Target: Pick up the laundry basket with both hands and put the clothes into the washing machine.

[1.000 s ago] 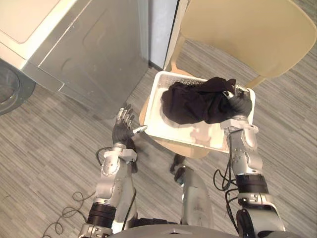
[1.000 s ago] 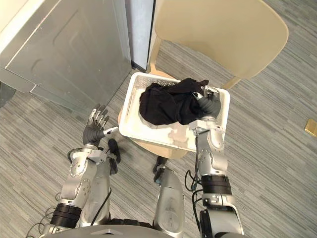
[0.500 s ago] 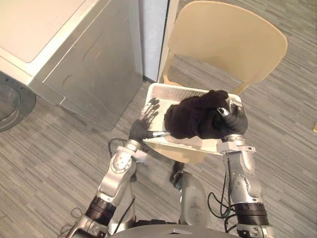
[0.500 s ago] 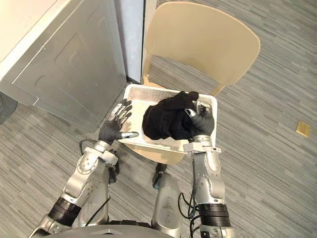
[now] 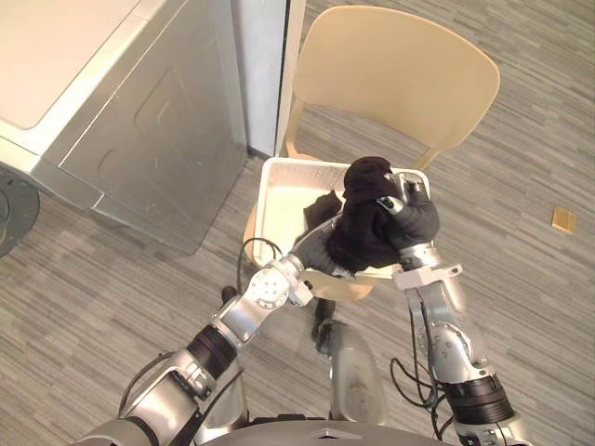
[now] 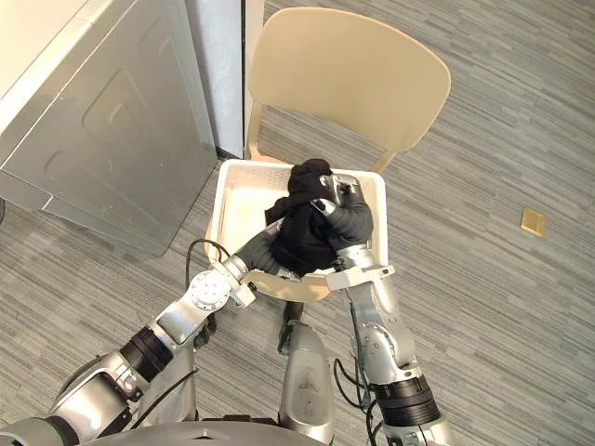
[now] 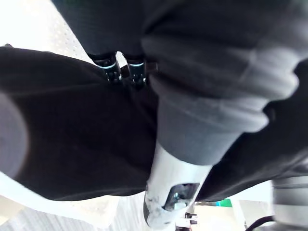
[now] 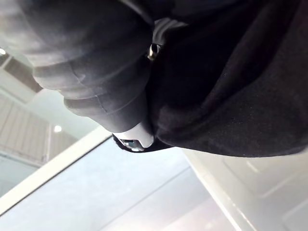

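Clothes [image 5: 364,221], a dark bundle, now hang bunched above the white laundry basket [image 5: 279,190], lifted higher than half a second ago, with one loose fold trailing down into it. The right hand [image 5: 414,221] is curled tight round the right side of the bundle and carries it. The left hand [image 5: 323,247], which was spread flat at the basket's left rim a moment before, has swung across and gone in under the cloth; whether it has closed on anything I cannot tell. The basket itself has not left its place. To my eye that means the clothes are being taken out by hand, with the left coming in to support them, and the carry to the washing machine [image 5: 121,102] is not yet begun.

The basket rests on the seat of a pale wooden chair [image 5: 390,74]. The machine stands at the far left, well apart from the bundle. Grey striped carpet [image 5: 102,279] covers the room, with a small tan tag [image 5: 563,219] lying at the right.
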Robot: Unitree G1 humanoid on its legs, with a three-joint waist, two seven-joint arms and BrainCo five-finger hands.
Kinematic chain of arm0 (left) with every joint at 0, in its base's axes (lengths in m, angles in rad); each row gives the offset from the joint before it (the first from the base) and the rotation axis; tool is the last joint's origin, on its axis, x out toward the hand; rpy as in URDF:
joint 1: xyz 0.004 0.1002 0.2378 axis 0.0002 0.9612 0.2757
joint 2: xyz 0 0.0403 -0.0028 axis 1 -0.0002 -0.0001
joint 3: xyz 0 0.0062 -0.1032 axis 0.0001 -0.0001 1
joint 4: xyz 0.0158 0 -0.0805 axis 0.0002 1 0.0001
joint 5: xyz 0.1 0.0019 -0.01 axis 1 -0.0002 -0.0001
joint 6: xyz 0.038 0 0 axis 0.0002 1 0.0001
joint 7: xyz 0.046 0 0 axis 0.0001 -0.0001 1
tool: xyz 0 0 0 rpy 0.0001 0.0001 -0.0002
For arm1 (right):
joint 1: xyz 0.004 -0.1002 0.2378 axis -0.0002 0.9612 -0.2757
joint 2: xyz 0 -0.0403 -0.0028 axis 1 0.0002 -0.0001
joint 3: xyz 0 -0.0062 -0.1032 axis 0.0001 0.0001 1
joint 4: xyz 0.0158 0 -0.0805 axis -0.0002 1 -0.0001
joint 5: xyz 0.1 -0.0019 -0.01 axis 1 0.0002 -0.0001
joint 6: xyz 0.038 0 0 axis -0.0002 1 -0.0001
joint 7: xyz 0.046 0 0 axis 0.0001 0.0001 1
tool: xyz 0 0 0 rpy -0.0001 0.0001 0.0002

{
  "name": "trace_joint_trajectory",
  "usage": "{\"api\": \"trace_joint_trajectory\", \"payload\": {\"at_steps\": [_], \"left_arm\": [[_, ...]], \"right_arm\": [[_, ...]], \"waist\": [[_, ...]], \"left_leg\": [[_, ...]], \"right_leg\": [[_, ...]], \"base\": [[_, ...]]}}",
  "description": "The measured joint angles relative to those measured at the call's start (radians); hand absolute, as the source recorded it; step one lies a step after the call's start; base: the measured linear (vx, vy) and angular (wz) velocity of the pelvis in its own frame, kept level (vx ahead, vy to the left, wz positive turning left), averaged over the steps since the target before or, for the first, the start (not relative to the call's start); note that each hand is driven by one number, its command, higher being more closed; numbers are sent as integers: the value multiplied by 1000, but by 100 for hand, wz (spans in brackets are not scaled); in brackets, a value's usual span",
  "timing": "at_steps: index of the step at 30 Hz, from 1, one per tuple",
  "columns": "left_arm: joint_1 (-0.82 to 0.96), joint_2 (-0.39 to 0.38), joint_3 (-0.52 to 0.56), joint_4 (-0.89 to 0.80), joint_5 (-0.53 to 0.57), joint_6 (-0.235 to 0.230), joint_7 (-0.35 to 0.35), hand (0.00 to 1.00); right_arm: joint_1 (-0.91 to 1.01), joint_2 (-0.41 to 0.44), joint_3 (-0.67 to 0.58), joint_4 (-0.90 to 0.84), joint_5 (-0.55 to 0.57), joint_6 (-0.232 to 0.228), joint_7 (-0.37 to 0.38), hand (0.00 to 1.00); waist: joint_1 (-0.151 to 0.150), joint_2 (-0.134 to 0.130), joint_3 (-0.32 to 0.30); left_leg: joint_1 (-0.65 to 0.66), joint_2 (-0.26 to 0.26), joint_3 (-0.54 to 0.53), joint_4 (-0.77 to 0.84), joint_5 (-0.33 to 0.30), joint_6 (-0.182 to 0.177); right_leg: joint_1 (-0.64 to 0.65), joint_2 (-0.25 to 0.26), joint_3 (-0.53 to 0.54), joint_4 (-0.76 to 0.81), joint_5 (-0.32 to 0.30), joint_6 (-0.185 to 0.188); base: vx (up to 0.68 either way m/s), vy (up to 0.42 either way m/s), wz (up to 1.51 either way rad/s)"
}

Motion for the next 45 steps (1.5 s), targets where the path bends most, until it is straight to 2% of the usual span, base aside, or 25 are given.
{"api": "trace_joint_trajectory", "payload": {"at_steps": [5, 10, 14, 19, 20, 26, 28, 33, 34, 43, 45], "left_arm": [[-10, 0, -61, 13, -23, 8, -7, 0], [-11, 1, -133, 40, -61, -9, -17, 0], [-6, 1, -161, 50, -61, -10, -11, 0], [8, -3, -157, 58, -62, -9, 57, 0], [13, -4, -150, 58, -62, -9, 68, 100], [26, -49, -66, 70, -179, -2, 185, 100], [31, -50, -55, 70, -229, -2, 201, 100], [52, -69, -25, 70, -257, -2, 208, 100], [56, -72, -24, 70, -259, -2, 211, 100], [111, -79, 44, 9, -324, -2, 227, 100], [124, -79, 61, -8, -346, -2, 227, 100]], "right_arm": [[-29, 8, 80, -35, 30, 1, 2, 100], [-29, 31, 147, -35, 55, 0, 3, 100], [-56, 49, 204, -35, 82, -5, 4, 100], [-73, 90, 253, -36, 82, -21, 21, 100], [-73, 94, 253, -36, 82, -23, 21, 100], [-33, 145, 251, -70, 79, -73, -9, 100], [-5, 168, 241, -75, 72, -87, -13, 100], [42, 187, 212, -75, 71, -101, -33, 100], [59, 187, 208, -75, 67, -105, -37, 0], [169, 199, 127, -73, -11, -103, -66, 0], [194, 199, 97, -68, -47, -89, -72, 0]], "waist": [[-3, -6, -5], [-6, -44, -48], [-8, -46, -51], [-10, -48, -63], [-11, -48, -63], [-9, -48, -66], [-9, -49, -79], [-6, -48, -97], [-7, -49, -101], [-12, -48, -131], [-9, -47, -135]], "left_leg": [[6, -13, 5, -15, 1, 0], [12, -14, 11, -25, 6, -6], [42, -20, 16, -36, 4, -4], [50, -31, 15, -76, 17, -19], [51, -32, 16, -79, 18, -20], [60, -43, 16, -101, 32, -15], [60, -43, 17, -101, 33, -14], [75, -43, 23, -100, 27, -6], [82, -43, 23, -101, 25, -7], [100, -43, 30, -111, 24, -9], [136, -46, 42, -124, 24, -9]], "right_leg": [[2, -4, 13, -17, 12, 6], [11, -1, 15, -42, 28, 13], [37, -2, 15, -50, 26, 12], [40, -3, 19, -72, 29, 12], [40, -4, 19, -72, 29, 12], [40, -9, 21, -73, 32, 13], [40, -9, 21, -73, 32, 13], [53, -9, 22, -76, 30, 15], [61, -9, 22, -78, 30, 15], [81, -5, 31, -104, 31, 16], [111, -5, 39, -117, 34, 17]], "base": [[0, 0, 0], [15, -11, -2], [0, 0, 0], [-20, -30, 3], [-14, -34, 0], [6, -39, 3], [24, -39, -1], [17, -27, -3], [0, 0, 0], [-4, -10, -2], [16, -13, -11]]}}
